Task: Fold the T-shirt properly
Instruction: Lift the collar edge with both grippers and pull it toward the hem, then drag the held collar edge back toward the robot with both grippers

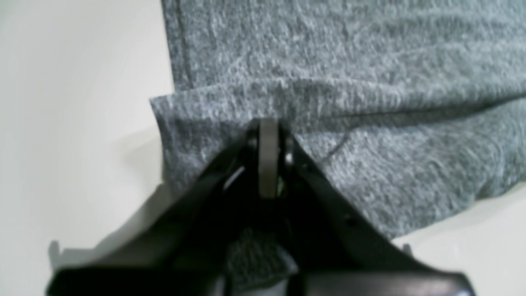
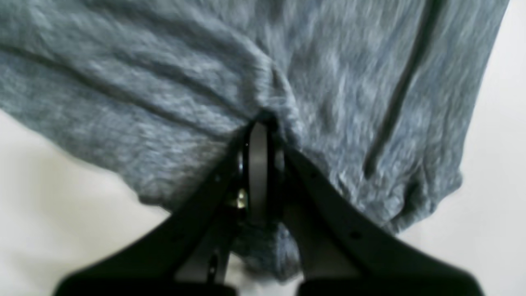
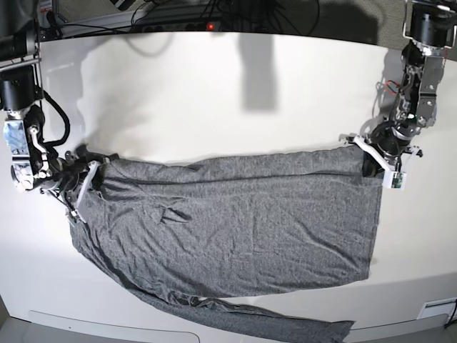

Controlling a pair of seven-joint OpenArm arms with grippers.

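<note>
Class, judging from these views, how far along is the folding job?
Done: the shirt lies spread on the table. In hand: left tool and right tool each pinch a far-edge corner. Left: no neat fold shows yet; one sleeve trails loose.

Black end effector shells, grey finger pads, silver screws, white brackets

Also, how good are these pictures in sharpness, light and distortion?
Left wrist view: soft, the left tool out of focus, the T-shirt knit smeared. Right wrist view: blurrier, the right tool dark. Base view: sharp, but the table edges curve, with arm shadows on it.
</note>
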